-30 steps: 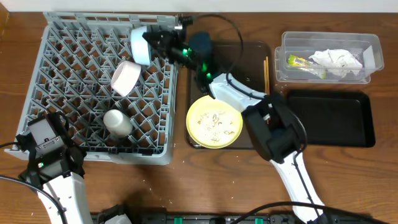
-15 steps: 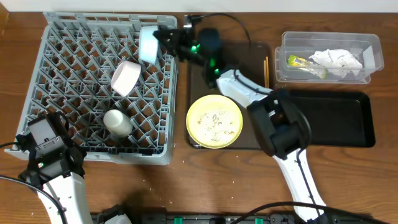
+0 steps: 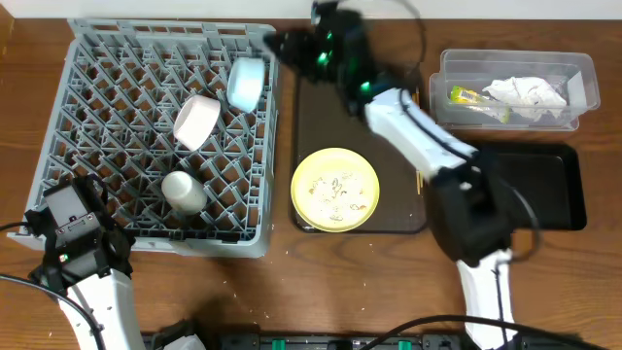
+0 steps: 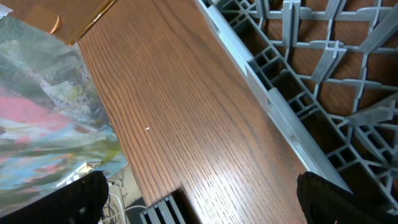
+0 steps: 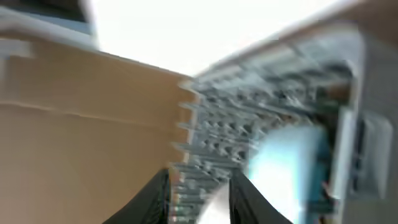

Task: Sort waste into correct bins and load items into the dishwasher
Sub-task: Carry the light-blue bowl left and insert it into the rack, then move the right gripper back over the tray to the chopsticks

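Observation:
The light blue bowl (image 3: 246, 84) stands on edge between pegs at the back right of the grey dishwasher rack (image 3: 107, 107), and shows as a blur in the right wrist view (image 5: 289, 165). My right gripper (image 3: 282, 44) (image 5: 200, 186) hovers just beyond that corner, open, with nothing between its fingers. The pinkish-white bowl (image 3: 196, 121) and the cream cup (image 3: 183, 191) lie in the rack. The yellow plate (image 3: 335, 189), speckled with crumbs, rests on the brown tray (image 3: 389, 209). The napkin (image 3: 528, 92) and wrapper (image 3: 466, 96) sit in the clear tub (image 3: 583, 68). My left gripper (image 3: 68, 219) (image 4: 202, 202) is open at the rack's front left corner.
The black tray (image 3: 515, 185) lies in front of the clear tub at the right. My right arm stretches diagonally over the brown tray's right side, covering that edge. In the left wrist view the rack's wall (image 4: 273, 106) runs beside bare wood.
My right gripper has opened and let go of the light blue bowl, which now stands in the rack. The gripper has pulled back to the right. The left arm has not moved.

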Tool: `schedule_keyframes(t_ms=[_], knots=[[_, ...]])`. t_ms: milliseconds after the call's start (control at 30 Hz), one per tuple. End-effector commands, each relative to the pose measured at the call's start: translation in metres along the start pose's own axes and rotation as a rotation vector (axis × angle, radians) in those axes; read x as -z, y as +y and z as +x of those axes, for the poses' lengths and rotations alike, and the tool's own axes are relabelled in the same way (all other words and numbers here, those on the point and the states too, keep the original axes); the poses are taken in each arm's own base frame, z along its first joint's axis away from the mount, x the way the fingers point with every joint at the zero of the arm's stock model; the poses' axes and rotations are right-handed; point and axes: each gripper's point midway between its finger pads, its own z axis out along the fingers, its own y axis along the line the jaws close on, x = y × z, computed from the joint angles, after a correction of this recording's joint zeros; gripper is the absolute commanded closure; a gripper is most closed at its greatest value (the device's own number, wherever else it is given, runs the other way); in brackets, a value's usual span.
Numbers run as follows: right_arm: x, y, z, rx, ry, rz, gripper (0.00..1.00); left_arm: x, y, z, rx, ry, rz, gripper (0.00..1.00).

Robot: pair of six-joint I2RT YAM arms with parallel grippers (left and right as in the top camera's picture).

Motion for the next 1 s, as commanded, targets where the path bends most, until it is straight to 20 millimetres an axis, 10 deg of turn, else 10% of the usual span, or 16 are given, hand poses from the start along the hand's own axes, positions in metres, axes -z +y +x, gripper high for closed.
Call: schedule_keyframes(t_ms=[0, 200, 400, 600, 967], knots=[[0.035, 0.044, -0.033, 0.137, -0.095, -0.017, 0.69, 0.004, 0.004, -0.006, -0.001, -0.015, -0.010, 0.02], [0.080, 0.041, -0.052, 0.198, -0.163, 0.177, 0.46, 0.004, 0.004, -0.006, -0.001, -0.015, -0.010, 0.02], [0.156, -0.008, -0.063, 0.180, -0.178, 0.535, 0.11, 0.004, 0.004, -0.006, -0.001, -0.015, -0.010, 0.02], [0.243, -0.065, -0.042, 0.170, -0.043, 0.900, 0.01, 0.004, 0.004, -0.006, -0.001, -0.015, -0.010, 0.02], [0.293, -0.097, 0.019, 0.159, 0.288, 1.104, 0.01, 0.004, 0.004, -0.006, -0.001, -0.015, -0.010, 0.02]])
